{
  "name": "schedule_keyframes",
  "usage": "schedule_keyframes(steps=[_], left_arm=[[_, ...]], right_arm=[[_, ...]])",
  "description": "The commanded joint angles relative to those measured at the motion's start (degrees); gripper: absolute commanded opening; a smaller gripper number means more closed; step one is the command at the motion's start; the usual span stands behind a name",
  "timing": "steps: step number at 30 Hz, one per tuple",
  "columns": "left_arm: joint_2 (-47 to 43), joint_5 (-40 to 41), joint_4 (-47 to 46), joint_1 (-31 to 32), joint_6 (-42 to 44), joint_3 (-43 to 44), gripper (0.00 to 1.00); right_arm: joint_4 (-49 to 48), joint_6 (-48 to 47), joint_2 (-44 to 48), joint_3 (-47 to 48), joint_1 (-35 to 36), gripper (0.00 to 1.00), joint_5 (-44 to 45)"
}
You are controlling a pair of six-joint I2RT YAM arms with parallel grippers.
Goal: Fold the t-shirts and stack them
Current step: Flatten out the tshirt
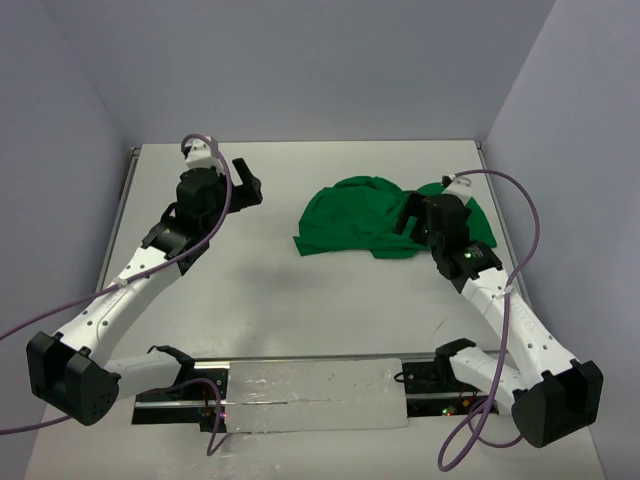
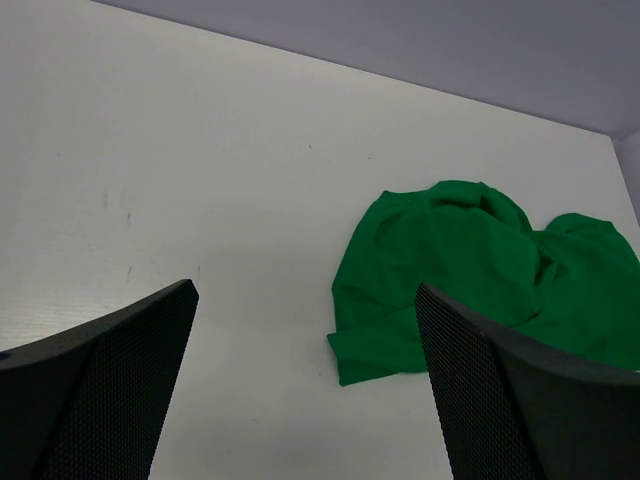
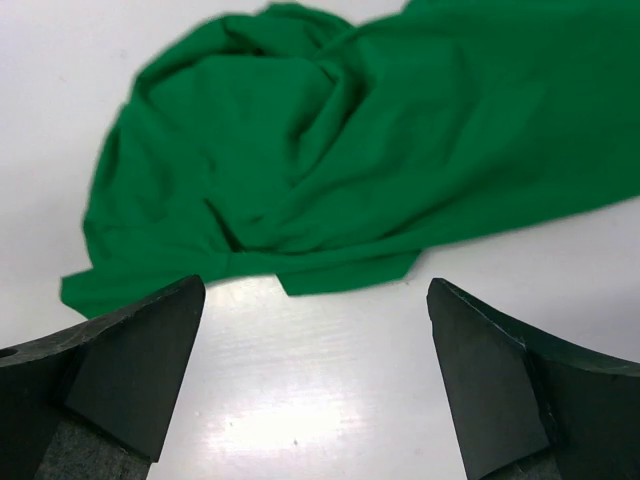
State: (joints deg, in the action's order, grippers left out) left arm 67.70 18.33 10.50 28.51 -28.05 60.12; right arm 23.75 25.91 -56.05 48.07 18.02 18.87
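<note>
Green t-shirt [image 3: 330,150] just ahead of wide-open right end effector [image 3: 315,290].

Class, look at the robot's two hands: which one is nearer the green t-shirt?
The right hand: in the top view it overlaps the right part of the crumpled t-shirt. The left hand stands well apart, off to the shirt's left.

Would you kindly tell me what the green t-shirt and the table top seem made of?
Green t-shirt: soft matte cloth, perhaps cotton, given its limp folds and creases. Table top: hard, smooth white board with a faint sheen; exact material unclear.
</note>
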Motion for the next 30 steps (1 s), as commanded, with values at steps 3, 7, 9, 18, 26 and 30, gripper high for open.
schedule_keyframes(steps=[3, 7, 9, 18, 26, 30], left_arm=[[-0.6, -0.5, -2.3, 0.1, -0.3, -0.2, 0.99], [-0.2, -0.2, -1.8, 0.1, -0.2, 0.5, 0.99], [-0.3, -0.1, -1.9, 0.1, -0.2, 0.5, 0.99], [0.7, 1.9, 0.3, 0.1, -0.4, 1.2, 0.98], [-0.1, 1.4, 3.7, 0.1, -0.9, 0.8, 0.96], [0.9, 0.3, 3.5, 0.1, -1.8, -0.8, 0.95]], right_arm=[[-3.9, 0.0, 7.5, -4.0, 0.2, 1.00, 2.0], [-1.1, 1.0, 7.2, -3.2, 0.3, 1.00, 4.2], [0.8, 2.3, 6.8, -3.1, 0.2, 1.00, 5.2], [-1.8, 9.4, 6.1, -8.1, -7.2, 1.00, -6.3], [-16.2, 18.6, -8.2, -16.8, -30.7, 1.00, -29.7], [-22.8, 22.2, -14.2, -18.6, -34.2, 0.92, -32.1]])
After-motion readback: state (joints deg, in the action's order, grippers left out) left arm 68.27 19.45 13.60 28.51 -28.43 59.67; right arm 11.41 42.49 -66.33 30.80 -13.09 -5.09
